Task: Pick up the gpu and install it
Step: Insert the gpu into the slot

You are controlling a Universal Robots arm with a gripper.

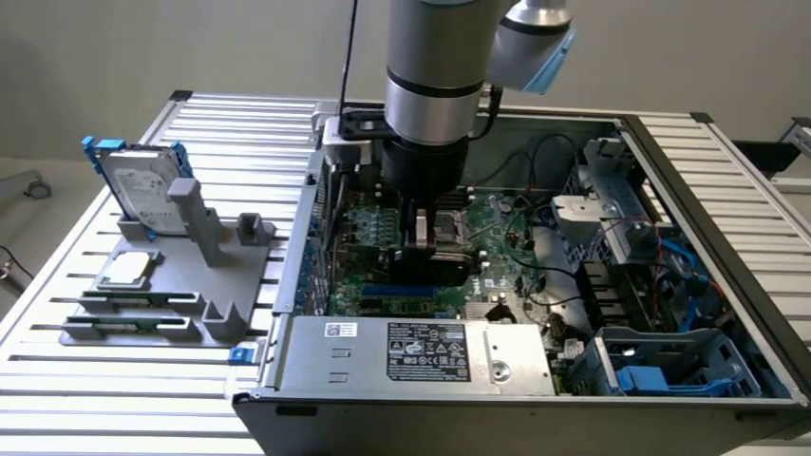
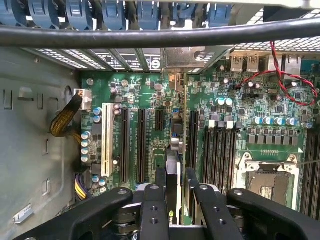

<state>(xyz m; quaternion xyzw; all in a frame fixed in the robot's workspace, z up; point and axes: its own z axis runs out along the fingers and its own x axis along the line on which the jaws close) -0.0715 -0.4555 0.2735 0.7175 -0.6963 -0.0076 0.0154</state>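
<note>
Inside the case (image 1: 507, 423), over the motherboard (image 2: 145, 95), we see the tool (image 2: 175, 182) pinching the gpu (image 2: 173, 162) edge-on near the black slots (image 2: 141, 145). Install step in hand, we judge; seating calls for lining its edge with a slot.

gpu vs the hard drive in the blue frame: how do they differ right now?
Place: the gpu is inside the open case, over the motherboard; the hard drive is outside it, on the grey fixture.
Support: the gripper jaws clamp the gpu; the hard drive stands untouched in the fixture.
Shared: both stand on edge.
</note>
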